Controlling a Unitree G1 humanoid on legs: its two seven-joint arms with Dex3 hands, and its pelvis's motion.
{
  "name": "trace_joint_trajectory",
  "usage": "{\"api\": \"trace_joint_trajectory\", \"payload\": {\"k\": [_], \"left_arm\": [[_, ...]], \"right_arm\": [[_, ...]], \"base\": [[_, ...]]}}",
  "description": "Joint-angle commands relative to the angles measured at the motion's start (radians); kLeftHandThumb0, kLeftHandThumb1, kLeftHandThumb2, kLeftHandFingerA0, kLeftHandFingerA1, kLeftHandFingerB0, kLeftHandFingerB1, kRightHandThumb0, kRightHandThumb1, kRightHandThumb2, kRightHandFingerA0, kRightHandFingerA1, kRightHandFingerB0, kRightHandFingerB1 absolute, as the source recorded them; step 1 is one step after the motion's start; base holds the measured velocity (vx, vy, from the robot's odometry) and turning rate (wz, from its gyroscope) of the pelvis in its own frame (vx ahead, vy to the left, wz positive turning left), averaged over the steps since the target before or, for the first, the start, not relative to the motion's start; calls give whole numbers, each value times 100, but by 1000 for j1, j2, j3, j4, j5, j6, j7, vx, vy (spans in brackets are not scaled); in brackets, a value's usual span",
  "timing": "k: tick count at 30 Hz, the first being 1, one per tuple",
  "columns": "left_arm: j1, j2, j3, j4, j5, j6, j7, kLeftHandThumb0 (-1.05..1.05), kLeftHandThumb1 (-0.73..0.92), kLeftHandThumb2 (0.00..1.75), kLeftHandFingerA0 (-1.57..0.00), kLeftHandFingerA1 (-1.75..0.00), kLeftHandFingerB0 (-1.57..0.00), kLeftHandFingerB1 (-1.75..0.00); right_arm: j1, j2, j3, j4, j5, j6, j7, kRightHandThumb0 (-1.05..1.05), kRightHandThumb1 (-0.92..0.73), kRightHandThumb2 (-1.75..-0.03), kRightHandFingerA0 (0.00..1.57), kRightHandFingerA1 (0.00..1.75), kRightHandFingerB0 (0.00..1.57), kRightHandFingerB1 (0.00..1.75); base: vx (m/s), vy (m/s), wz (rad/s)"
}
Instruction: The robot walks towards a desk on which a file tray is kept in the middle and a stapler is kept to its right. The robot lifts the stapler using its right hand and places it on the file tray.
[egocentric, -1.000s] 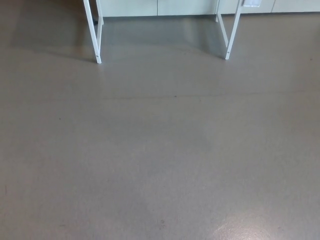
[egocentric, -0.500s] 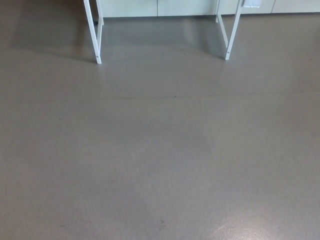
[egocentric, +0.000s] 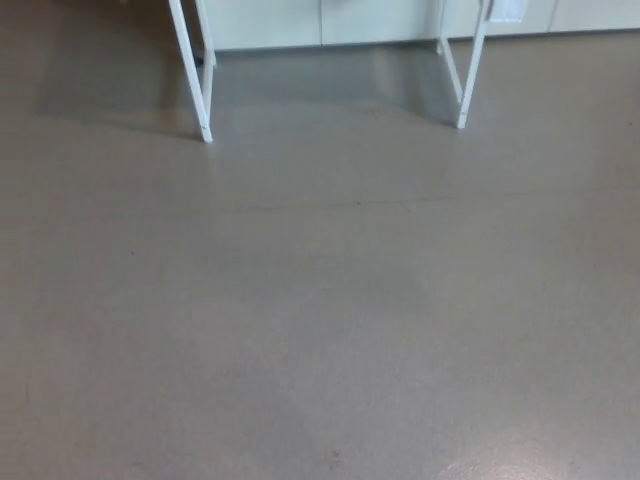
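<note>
Since half a second ago the whole view has slid a little. The camera has moved, so the two white leg frames now sit lower and slightly further right in the picture, though nothing in the room has itself shifted.

Bare grey-brown floor (egocentric: 320, 330) fills nearly all of the head view. At the top stand the leg frames of the counter. The left frame (egocentric: 195, 75) is a pair of slim white bars that meet at a foot on the floor. The right frame (egocentric: 468, 75) mirrors it and stands well apart from it. A small pale plate (egocentric: 507, 9) sits at the top of the right frame.

Behind them a row of white cabinet fronts (egocentric: 270, 22) runs along the top edge, split by thin vertical gaps. A soft shadow (egocentric: 110, 80) lies on the floor around and to the left of the left frame. A faint seam (egocentric: 300, 207) crosses the floor from side to side, with a dark speck (egocentric: 357, 203) on it. A patch of glare (egocentric: 505, 462) brightens the bottom right corner.

Neither the left hand nor the right hand shows, so their state cannot be told. The stapler and the file tray lie outside the view, as does the counter's top, so where the stapler lies relative to the right hand cannot be told.
</note>
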Motion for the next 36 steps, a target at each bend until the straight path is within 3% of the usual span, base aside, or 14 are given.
{"api": "trace_joint_trajectory", "payload": {"k": [1, 5, 7, 16, 17, 19, 24, 25, 26, 29, 30, 31, 32, 36], "left_arm": [[-6, 19, -6, 22, 0, -28, 6, -82, 74, 118, -4, -47, -3, -41], [-11, 23, -14, 38, 9, -43, 11, -81, 74, 119, -3, -46, -2, -39], [-17, 23, -8, 41, 1, -34, 13, -88, 76, 120, -3, -45, -1, -37], [-28, 22, 0, 62, -2, -46, 0, -81, 76, 122, 0, -43, 0, -38], [-22, 24, -9, 55, 6, -49, 1, -89, 92, 79, 0, -42, -3, -31], [-17, 22, -5, 48, -2, -47, 2, -86, 76, 119, -2, -43, 0, -36], [-33, 26, -6, 61, 3, -38, 1, -81, 74, 119, -3, -46, -2, -41], [-38, 29, -19, 72, 17, -42, 7, -87, 92, 76, 0, -43, -4, -36], [-39, 30, -20, 75, 16, -51, 1, -80, 76, 122, 0, -43, 0, -39], [-45, 29, -20, 85, 12, -57, 10, -83, 77, 122, 0, -43, 0, -39], [-45, 28, -15, 87, 5, -60, 9, -86, 92, 79, -1, -44, 0, -34], [-49, 27, -12, 83, 1, -47, 14, -85, 77, 121, -1, -44, 0, -38], [-52, 28, -16, 81, 5, -40, 17, -85, 78, 122, -1, -44, 0, -37], [-50, 29, -23, 75, 7, -47, 15, -84, 78, 122, 0, -41, 0, -37]], "right_arm": [[-15, 5, -12, 10, 15, -23, -8, -60, -36, -69, 4, 50, 8, 37], [-17, 13, -21, 24, 22, -49, -14, -50, -43, -55, 1, 42, 7, 36], [-5, 8, -13, 1, 9, -41, -17, -34, -27, -86, 4, 54, 0, 52], [-13, 17, -25, 36, 24, -55, -17, -56, -34, -71, 1, 35, 6, 42], [-16, 17, -21, 42, 15, -57, -24, -57, -34, -72, 1, 37, 6, 41], [-6, 3, -4, 9, -6, -34, -21, -55, -47, -56, 3, 39, 9, 32], [16, 1, -5, -50, -7, -10, -25, -34, -28, -86, 4, 54, 0, 51], [9, 3, -20, -42, 18, -2, -2, -59, -40, -66, 7, 50, 5, 39], [8, -1, -15, -40, 10, -15, -2, -34, -29, -86, 4, 54, 0, 52], [-11, -5, -6, -30, 0, 0, -8, -59, -35, -72, 3, 41, 6, 38], [-9, -7, 0, -34, -5, 2, -9, -65, -40, -72, 10, 52, 4, 38], [-10, -11, 10, -30, -20, -12, -18, -71, -40, -72, 1, 49, 3, 38], [-17, -6, 5, -16, -12, -18, -22, -34, -26, -85, 4, 54, 0, 51], [-33, 7, -13, 19, 13, -36, -22, -48, -45, -55, 3, 42, 8, 36]], "base": [[0, 0, 0], [99, 88, -6], [158, 207, -4], [223, 208, -7], [201, -22, 11], [242, -67, 10], [246, -179, 14], [464, -283, -37], [271, -396, 47], [276, -236, 25], [249, -73, 3], [282, -70, -3], [300, -36, 0], [295, 33, -10]]}}
